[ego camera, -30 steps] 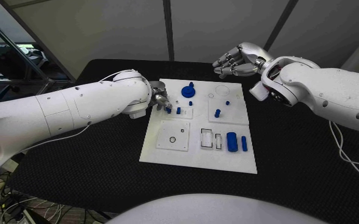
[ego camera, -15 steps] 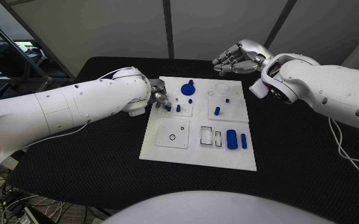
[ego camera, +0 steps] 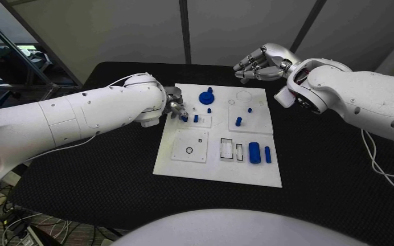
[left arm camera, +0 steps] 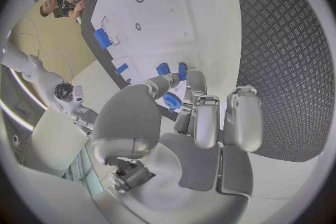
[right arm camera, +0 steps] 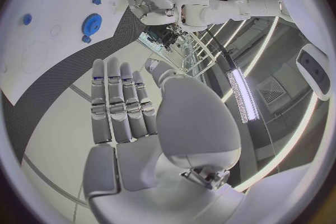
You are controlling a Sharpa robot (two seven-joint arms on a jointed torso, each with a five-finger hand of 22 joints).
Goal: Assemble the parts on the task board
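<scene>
Your left hand [ego camera: 175, 108] was over the left edge of the task board [ego camera: 217, 169], mostly hidden behind its own arm in the head view. In the left wrist view the fingertips [left arm camera: 183, 71] were together on a small blue part [left arm camera: 162, 69], pinching it above the board. Another blue piece showed just under the curled fingers there, too covered to tell what it was.

The board lay in the middle of the black table [ego camera: 98, 166]. On it, going rightward: a short blue peg [ego camera: 195, 119] just beside the left hand, a blue gear [ego camera: 206, 98] near the far edge, a tiny blue stud [ego camera: 208, 110] below the gear, another upright blue peg [ego camera: 238, 123], and a small blue dot [ego camera: 249, 112] near it. In the near row a fat blue cylinder [ego camera: 254, 153] lay beside a thin blue bar [ego camera: 267, 154], close but apart.

Your right hand [ego camera: 261, 65] hung above the table past the board's far right corner, fingers apart and loosely bent, holding nothing.
</scene>
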